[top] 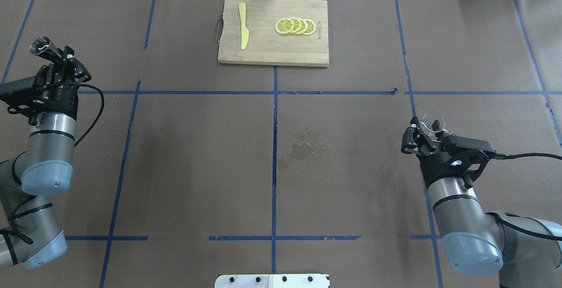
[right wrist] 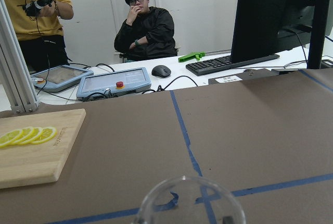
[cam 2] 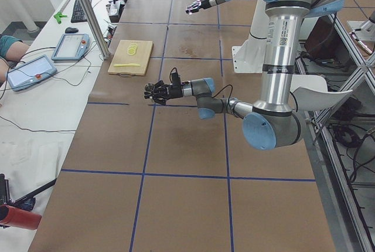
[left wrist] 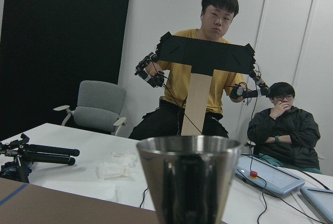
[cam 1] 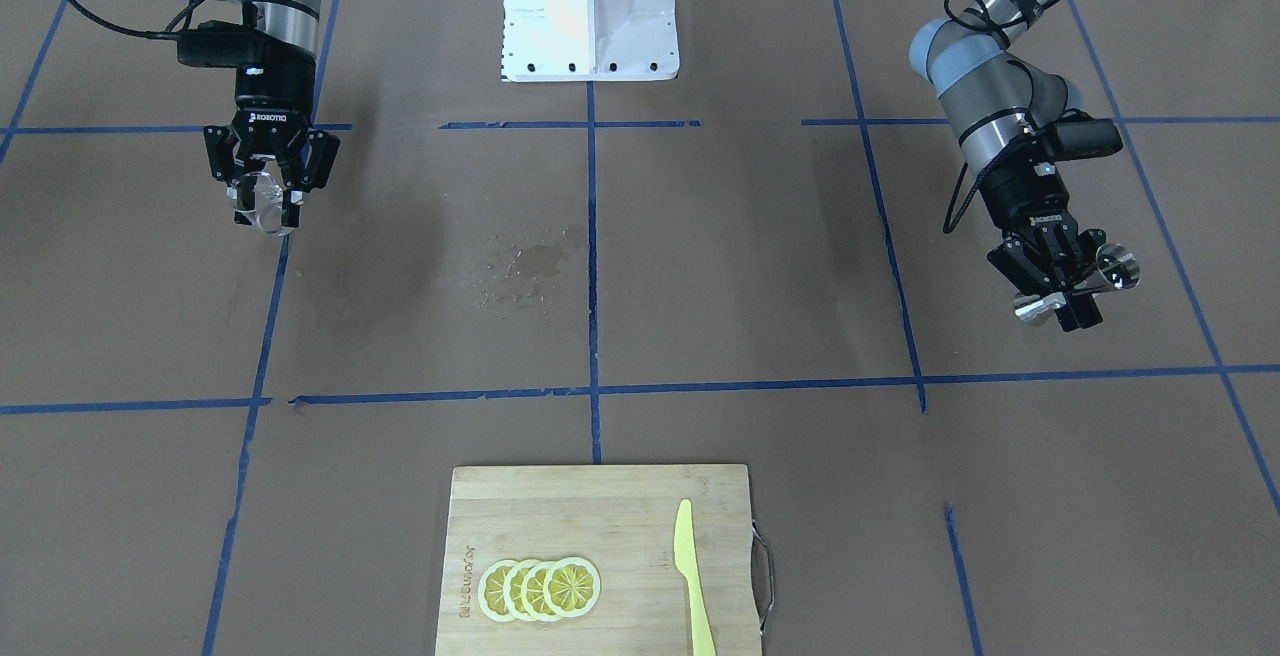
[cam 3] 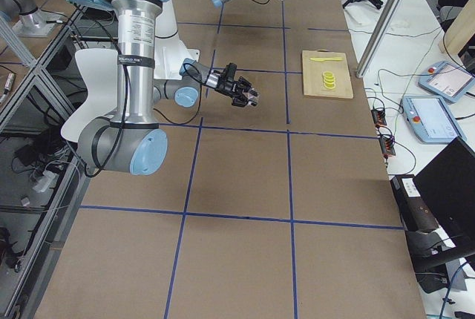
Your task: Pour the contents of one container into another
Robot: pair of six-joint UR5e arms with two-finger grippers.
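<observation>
Steel hourglass jigger (top: 43,47) clamped in my left gripper (top: 59,58), clear round glass cup (top: 432,118) in my right gripper (top: 424,127), flanking wooden board (top: 268,52); pour pending.

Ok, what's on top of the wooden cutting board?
Four overlapping lemon slices and a yellow-green knife lie on the cutting board, apart from each other. The overlapped parts of the slices are hidden.
</observation>
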